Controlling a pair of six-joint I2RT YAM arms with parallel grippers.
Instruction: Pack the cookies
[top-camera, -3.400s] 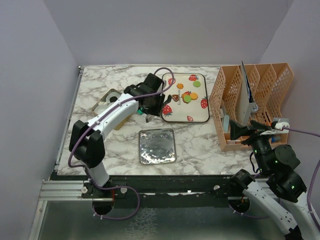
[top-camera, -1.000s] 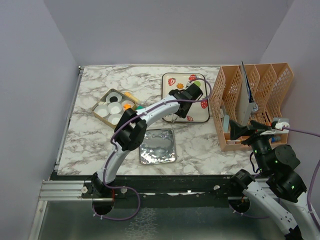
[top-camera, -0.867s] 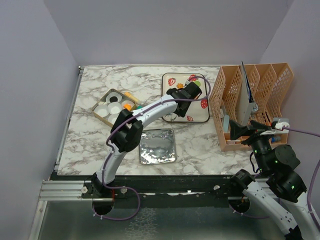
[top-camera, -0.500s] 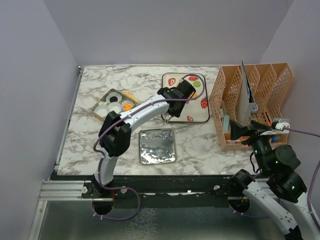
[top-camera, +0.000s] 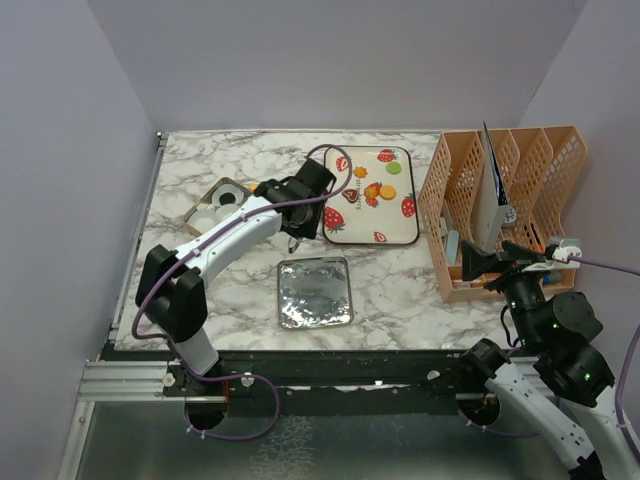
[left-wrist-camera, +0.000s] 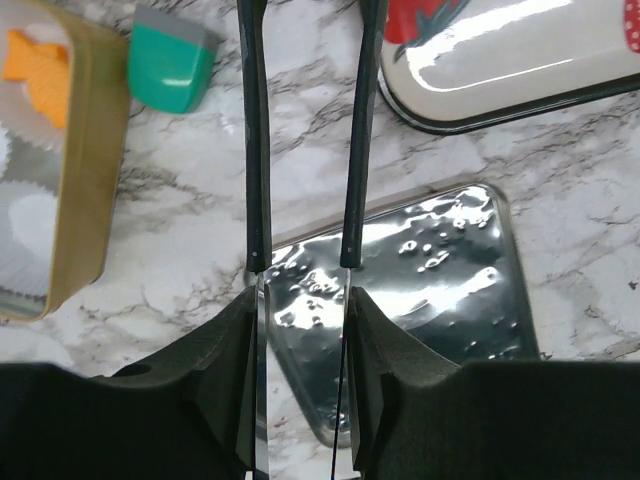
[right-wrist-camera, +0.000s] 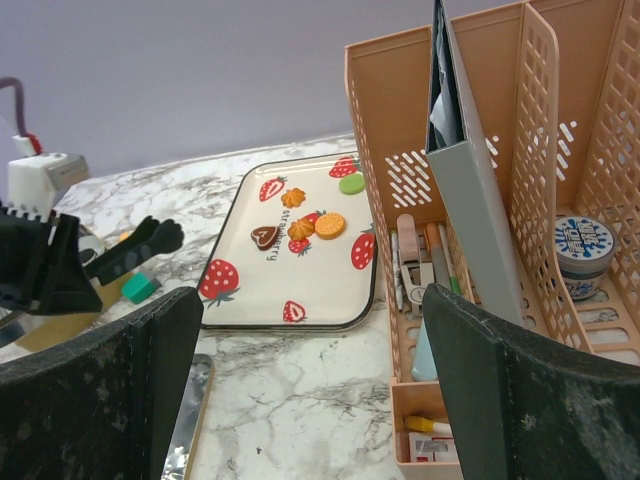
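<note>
On a marble table (top-camera: 200, 162), seen from above, a gold tin (top-camera: 205, 193) of white paper cups (top-camera: 205, 215) is set at the left, a strawberry tray (top-camera: 360, 226) at the right, and a shiny lid (top-camera: 314, 292) nearer the arms. Five cookies (top-camera: 387, 191) are left on the tray: three orange, one green and one brown heart. An orange cookie (left-wrist-camera: 35, 55) is lodged in a cup of the tin, and what looks like a black cookie (top-camera: 228, 199) is seen in another. The left gripper (left-wrist-camera: 305, 40) is held low between tin and tray, past the lid's far edge and just beside a green block (left-wrist-camera: 170, 58). Its jaws are set partway apart and parallel. Only marble and the lid are seen between them, but the tips are cut off in the wrist view, so whether a cookie is pinched cannot be told. The right gripper (right-wrist-camera: 310, 300) is parked by the file rack (top-camera: 500, 190), spread wide and empty. The step is judged to be a carry to the tin. To be done well, the tips should be brought squarely over a free cup, kept clear of the rim and the block, lowered close, and only then opened, so that the flat cookie is dropped in rather than bounced out.
</note>
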